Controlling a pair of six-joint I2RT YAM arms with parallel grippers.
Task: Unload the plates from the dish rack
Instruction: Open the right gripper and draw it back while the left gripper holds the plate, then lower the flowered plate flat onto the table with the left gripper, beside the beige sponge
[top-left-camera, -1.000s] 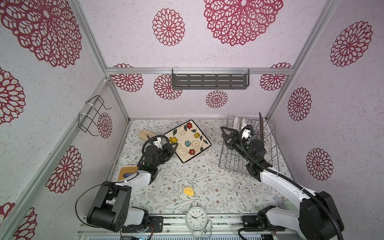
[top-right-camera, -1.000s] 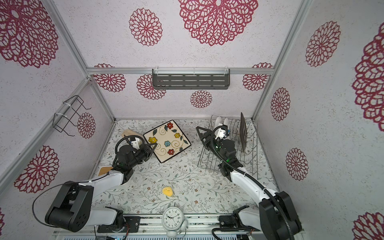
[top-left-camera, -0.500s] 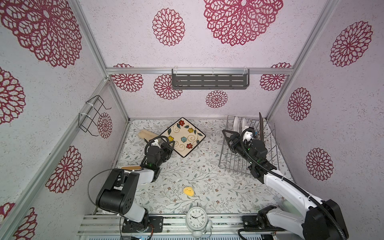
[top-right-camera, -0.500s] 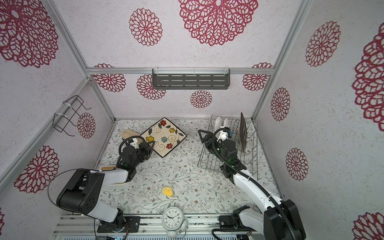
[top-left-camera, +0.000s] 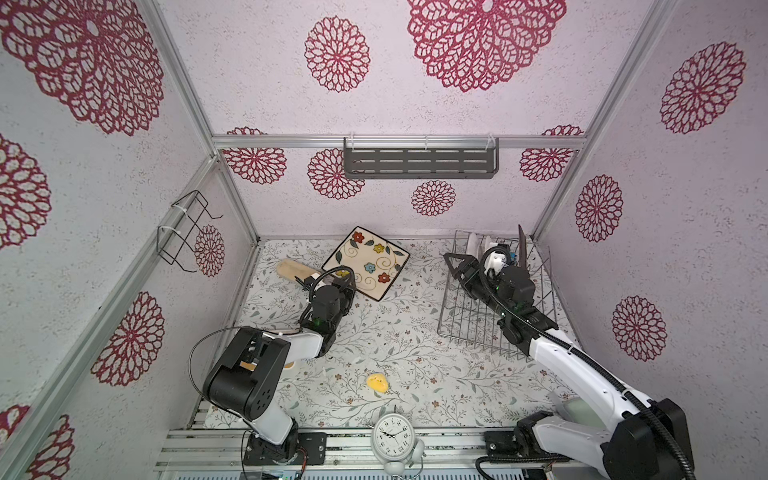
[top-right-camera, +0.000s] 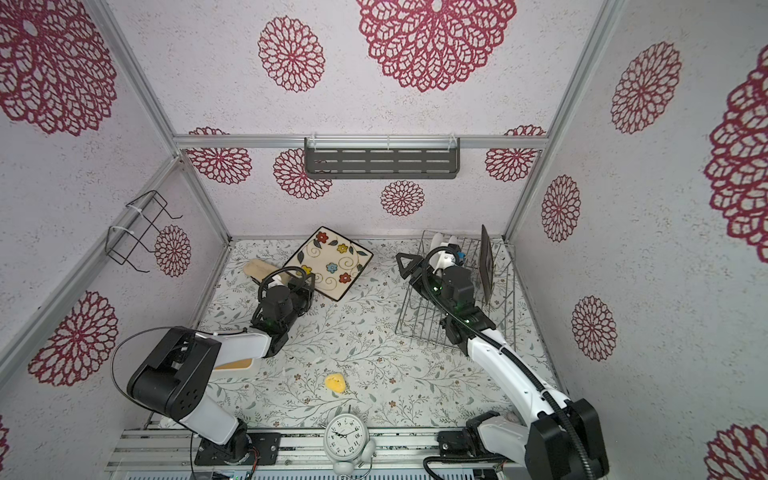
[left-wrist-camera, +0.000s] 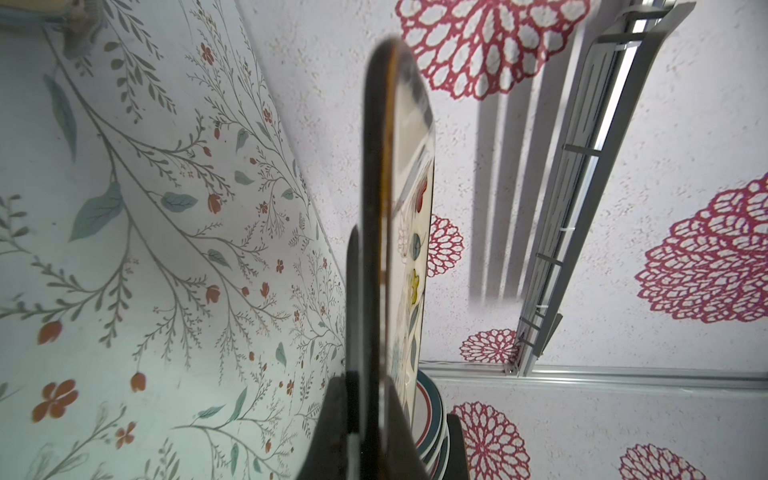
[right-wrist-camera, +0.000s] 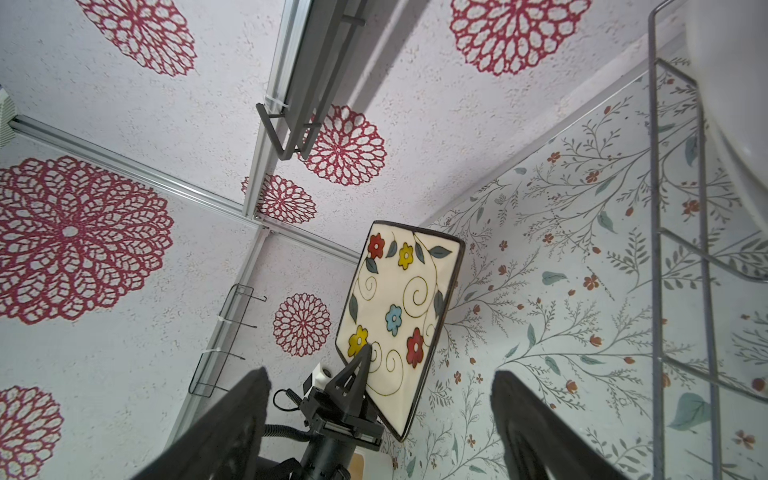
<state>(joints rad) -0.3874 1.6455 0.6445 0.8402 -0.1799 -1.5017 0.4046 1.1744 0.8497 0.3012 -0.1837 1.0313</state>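
My left gripper (top-left-camera: 348, 281) is clamped on the near edge of the flowered plate (top-left-camera: 367, 261), holding it tilted over the tabletop near the back edge, left of centre (the left wrist view shows the rim pinched between both fingers). Further right, my right gripper (top-left-camera: 476, 257) has its jaws spread wide, gripping nothing, over the back left part of the dish rack (top-left-camera: 467, 328) by the tabletop's right edge. A dark square plate (top-left-camera: 523, 251) stands on edge at the rack's back right corner.
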